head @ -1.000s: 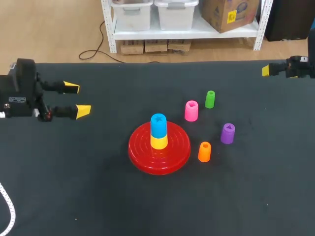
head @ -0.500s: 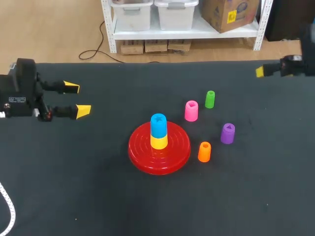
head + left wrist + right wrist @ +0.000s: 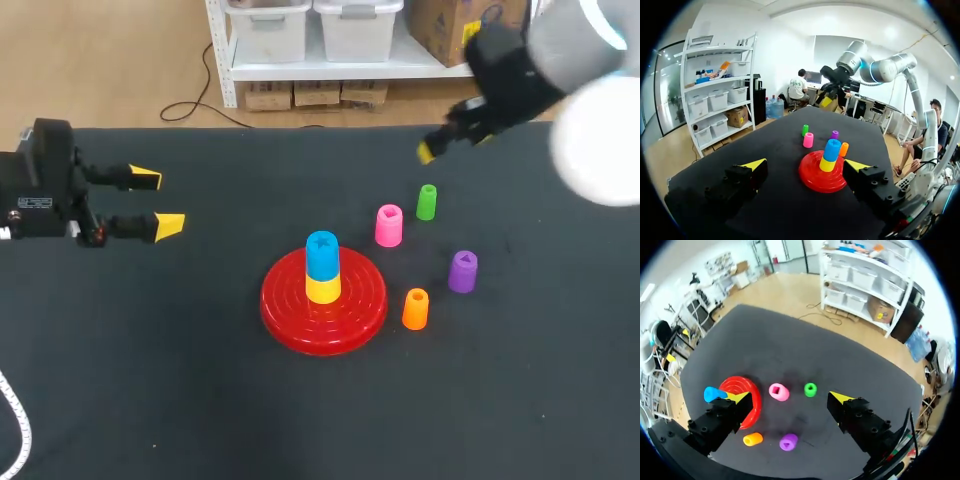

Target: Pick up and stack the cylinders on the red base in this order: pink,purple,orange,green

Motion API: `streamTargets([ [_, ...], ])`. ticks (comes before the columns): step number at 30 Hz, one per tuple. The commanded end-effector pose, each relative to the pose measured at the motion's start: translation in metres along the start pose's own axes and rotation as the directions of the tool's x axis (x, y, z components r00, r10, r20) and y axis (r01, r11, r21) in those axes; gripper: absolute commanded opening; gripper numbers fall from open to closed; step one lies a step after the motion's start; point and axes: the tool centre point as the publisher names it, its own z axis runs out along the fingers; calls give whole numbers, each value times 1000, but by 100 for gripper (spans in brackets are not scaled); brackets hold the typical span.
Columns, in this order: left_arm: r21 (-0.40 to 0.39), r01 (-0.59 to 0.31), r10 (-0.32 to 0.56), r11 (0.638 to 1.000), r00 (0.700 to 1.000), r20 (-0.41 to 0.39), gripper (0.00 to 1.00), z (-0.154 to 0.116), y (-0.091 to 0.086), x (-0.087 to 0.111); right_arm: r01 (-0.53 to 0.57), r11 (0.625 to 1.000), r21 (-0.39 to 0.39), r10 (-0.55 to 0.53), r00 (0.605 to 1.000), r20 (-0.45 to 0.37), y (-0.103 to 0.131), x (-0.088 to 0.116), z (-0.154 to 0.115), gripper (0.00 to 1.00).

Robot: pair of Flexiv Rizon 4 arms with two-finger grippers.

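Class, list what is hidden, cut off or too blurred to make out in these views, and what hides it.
Head view: right arm blurred, cut off by the edge.
Right wrist view: yellow cylinder hidden behind right gripper's finger; red base partly.
Left wrist view: orange cylinder partly behind blue cylinder.

Bright, even light from overhead lay flat on the dark matte bench (image 3: 150,400), and shadows were barely there. The right arm (image 3: 590,120) came out smeared, blown-out white. Soft sheen sat on the red base (image 3: 350,305).
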Motion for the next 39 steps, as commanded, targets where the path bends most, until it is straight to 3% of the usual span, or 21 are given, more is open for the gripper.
streamTargets([
  [1,-4,-3,3,1000,1000,9,100,1,0,2,26,1000,2,-26,992,-124,14,-15,41,100],
  [10,-4,-3,3,1000,1000,9,100,1,0,2,101,993,58,-84,967,-241,37,5,73,100],
  [20,-4,-3,3,1000,1000,9,100,1,0,2,78,995,60,-59,962,-267,39,28,93,100],
  [25,-4,-3,3,1000,1000,9,100,1,0,2,73,994,80,-49,962,-269,36,30,96,100],
  [29,-4,-3,3,1000,1000,9,100,1,0,2,133,983,128,-91,952,-292,36,30,97,100],
  [39,-4,-3,3,1000,1000,9,100,1,0,2,133,983,128,-83,938,-338,34,31,109,100],
])
